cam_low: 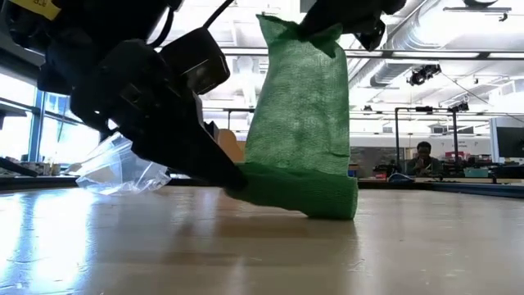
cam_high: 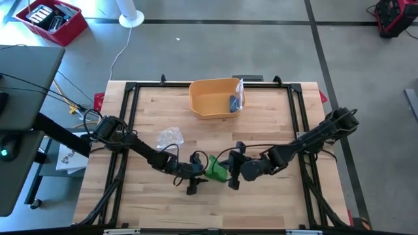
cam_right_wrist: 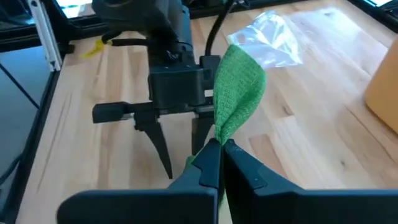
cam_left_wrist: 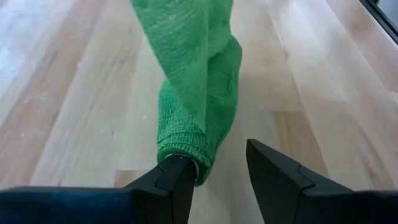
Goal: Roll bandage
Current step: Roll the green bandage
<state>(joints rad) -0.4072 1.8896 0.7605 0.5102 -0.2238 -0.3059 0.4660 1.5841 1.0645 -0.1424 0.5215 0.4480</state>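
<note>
The right gripper (cam_right_wrist: 219, 149) is pinching the green mesh bandage (cam_left_wrist: 199, 106), its rolled end partly hiding behind the left gripper's (cam_left_wrist: 221, 180) spread fingers beside it.

orange bin (cam_high: 210, 104) at the table's far edge, crumpled clear plastic bag (cam_high: 170, 138) nearer the middle

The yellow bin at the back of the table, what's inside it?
In the yellow bin a small dark blue thing lies by the right wall, beside a clear plastic wrapper. Anything beneath them is hidden.
</note>
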